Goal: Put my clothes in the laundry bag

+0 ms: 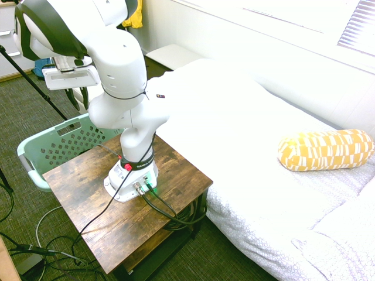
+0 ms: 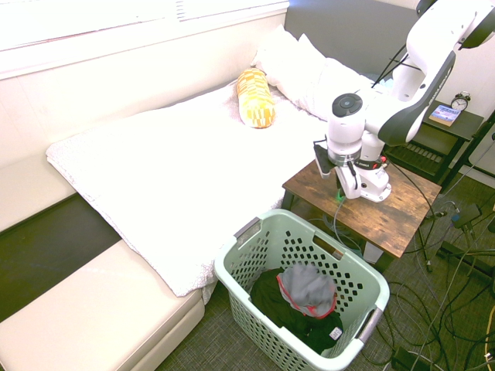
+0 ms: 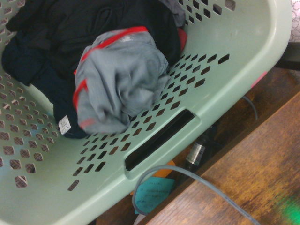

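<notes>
My clothes, a small grey garment with red trim (image 2: 308, 287) (image 3: 122, 79), lie crumpled inside the laundry bag, a mint-green perforated basket (image 2: 303, 246) (image 1: 58, 143) (image 3: 225, 37), on top of dark clothing. The basket stands on the carpet beside the bed and the wooden side table. My gripper (image 2: 340, 183) (image 1: 78, 99) hangs above the basket's table-side rim, well clear of the garment. Its two dark fingers stand apart and open, with nothing between them.
The wooden side table (image 2: 402, 216) (image 1: 146, 193) borders the basket. A white bed (image 2: 178, 170) holds a yellow patterned pillow (image 2: 255, 97) (image 1: 325, 149). A yellow jacket (image 1: 136, 14) hangs at the back. A low beige bench (image 2: 93, 309) lies by the bed.
</notes>
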You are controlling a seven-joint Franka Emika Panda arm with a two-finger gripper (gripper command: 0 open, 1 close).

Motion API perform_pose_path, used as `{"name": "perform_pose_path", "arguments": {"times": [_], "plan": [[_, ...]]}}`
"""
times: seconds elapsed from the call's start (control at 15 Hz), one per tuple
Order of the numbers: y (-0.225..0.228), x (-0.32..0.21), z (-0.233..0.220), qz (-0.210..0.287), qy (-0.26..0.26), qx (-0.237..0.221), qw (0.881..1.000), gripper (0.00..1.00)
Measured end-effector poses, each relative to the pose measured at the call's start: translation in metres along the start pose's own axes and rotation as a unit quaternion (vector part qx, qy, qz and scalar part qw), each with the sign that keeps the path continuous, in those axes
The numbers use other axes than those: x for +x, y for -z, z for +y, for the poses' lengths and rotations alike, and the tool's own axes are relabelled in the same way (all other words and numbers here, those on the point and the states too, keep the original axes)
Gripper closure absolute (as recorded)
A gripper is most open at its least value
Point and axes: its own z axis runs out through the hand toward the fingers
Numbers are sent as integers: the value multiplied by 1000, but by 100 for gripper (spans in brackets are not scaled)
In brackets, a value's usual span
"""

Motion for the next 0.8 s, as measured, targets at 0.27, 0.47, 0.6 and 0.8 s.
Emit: {"name": "perform_pose_path", "arguments": {"times": [0.27,0.47,0.6,0.8], "plan": [[21,107,13,2,-72,21,997,0],[37,211,56,-3,-141,39,989,0],[50,264,87,-13,-173,56,983,0],[69,313,130,-16,-211,72,975,0]]}}
